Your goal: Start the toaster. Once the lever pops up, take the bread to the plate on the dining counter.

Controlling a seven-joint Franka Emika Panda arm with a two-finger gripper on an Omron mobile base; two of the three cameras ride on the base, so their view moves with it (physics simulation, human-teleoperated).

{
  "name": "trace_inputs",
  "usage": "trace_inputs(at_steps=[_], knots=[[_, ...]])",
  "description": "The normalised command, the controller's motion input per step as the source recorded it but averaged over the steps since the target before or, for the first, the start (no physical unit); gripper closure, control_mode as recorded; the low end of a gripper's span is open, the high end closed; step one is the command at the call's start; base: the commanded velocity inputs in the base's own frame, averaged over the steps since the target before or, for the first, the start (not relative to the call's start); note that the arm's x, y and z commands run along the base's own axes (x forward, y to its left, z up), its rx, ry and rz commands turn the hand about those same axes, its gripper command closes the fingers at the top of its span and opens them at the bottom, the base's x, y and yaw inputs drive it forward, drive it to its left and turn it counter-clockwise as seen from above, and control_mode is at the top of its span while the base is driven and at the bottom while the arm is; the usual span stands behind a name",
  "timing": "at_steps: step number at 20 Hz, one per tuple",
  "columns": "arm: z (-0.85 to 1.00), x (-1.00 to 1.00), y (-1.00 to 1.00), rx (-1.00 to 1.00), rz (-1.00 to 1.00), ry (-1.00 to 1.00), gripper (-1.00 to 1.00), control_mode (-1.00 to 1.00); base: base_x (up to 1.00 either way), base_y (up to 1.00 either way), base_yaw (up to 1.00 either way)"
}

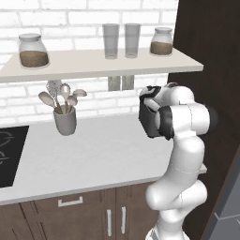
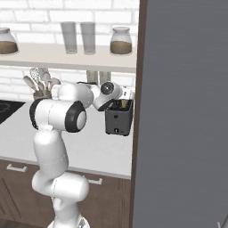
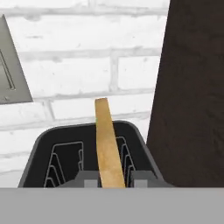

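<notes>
The black toaster [image 2: 119, 119] stands on the grey worktop against the dark cabinet side, half hidden behind my arm in the left base view [image 1: 149, 121]. From its slot a tan slice of bread [image 3: 107, 144] sticks up edge-on, reaching above the toaster's rim [image 3: 43, 148]. My gripper [image 3: 113, 180] hangs right over the toaster [image 2: 122, 100], one fingertip on each side of the slice. The fingers look open around the bread. The dining counter and the plate are out of view.
A dark tall cabinet side [image 3: 192, 87] stands close to the right of the toaster. A shelf [image 1: 93, 64] with jars and glasses hangs overhead. A grey utensil cup [image 1: 65, 122] and a black cooktop [image 1: 9, 152] sit further left on the worktop [image 1: 93, 154].
</notes>
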Motion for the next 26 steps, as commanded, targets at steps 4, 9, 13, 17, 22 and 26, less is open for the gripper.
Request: trace_inputs(at_steps=[4, 9, 13, 17, 22, 26], knots=[[0.61, -0.24, -0.33, 0.03, 0.04, -0.21, 1.00, -1.00, 0.00, 0.00, 0.00], [0.32, -0.48, -0.20, 0.04, 0.09, -0.03, 1.00, -1.00, 0.00, 0.00, 0.00], [0.01, -0.85, 0.00, 0.02, 0.15, 0.02, 1.00, -1.00, 0.00, 0.00, 0.00], [0.34, -1.00, 0.27, 0.01, 0.21, 0.00, 1.00, -1.00, 0.00, 0.00, 0.00], [0.39, -1.00, 0.44, 0.00, 0.27, 0.03, 1.00, -1.00, 0.00, 0.00, 0.00], [0.46, -1.00, 0.53, -0.03, 0.34, 0.13, 1.00, -1.00, 0.00, 0.00, 0.00]])
